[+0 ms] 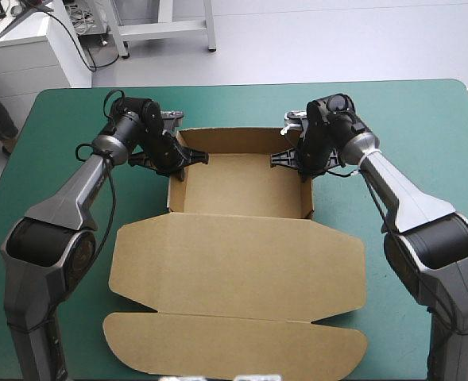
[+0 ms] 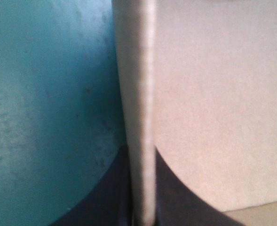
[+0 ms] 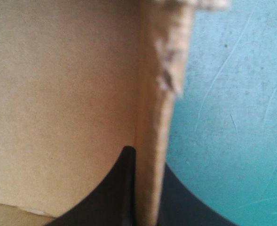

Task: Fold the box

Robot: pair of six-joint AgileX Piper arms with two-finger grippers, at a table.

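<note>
Both grippers pinch the box [image 1: 237, 186]: left gripper [image 1: 187, 159] clamped on its left wall, right gripper [image 1: 285, 157] on its right wall. Brown open tray, walls raised, lid [image 1: 234, 270] lying flat nearer the robot, mid teal-green cover [image 1: 424, 135]

From above, the black fin fingers of my left gripper [image 1: 189, 159] and right gripper [image 1: 284, 159] are too small, and sit too tight against the walls of the brown cardboard box [image 1: 237, 186], for me to read any gap. Each wrist camera sits so close that the wall between its fingers is a blurred strip running out of frame. Its rim looks ragged on the right side, too soft to judge.
</note>
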